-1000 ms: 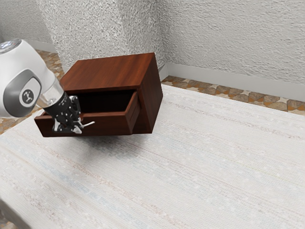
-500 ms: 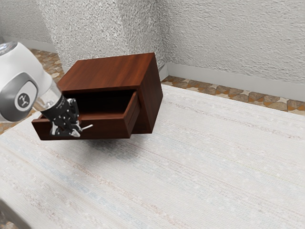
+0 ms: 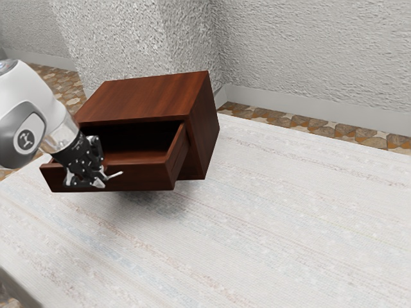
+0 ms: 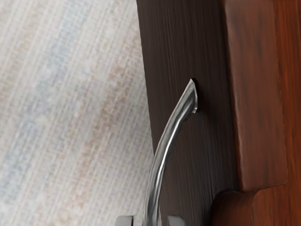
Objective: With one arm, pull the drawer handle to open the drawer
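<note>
Pale woven tabletop (image 3: 270, 218) lies nearest me; at nine o'clock in the exterior view my gripper (image 3: 87, 179) seems closed narrowly around the silver handle (image 4: 171, 132) of the drawer (image 3: 144, 174), which juts well out of the mahogany cabinet (image 3: 154, 96) at eleven o'clock.

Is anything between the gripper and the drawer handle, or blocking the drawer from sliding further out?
Nothing visible does. The gripper is shut on the handle, and the table ahead of the partly open drawer shows no obstacle.
</note>
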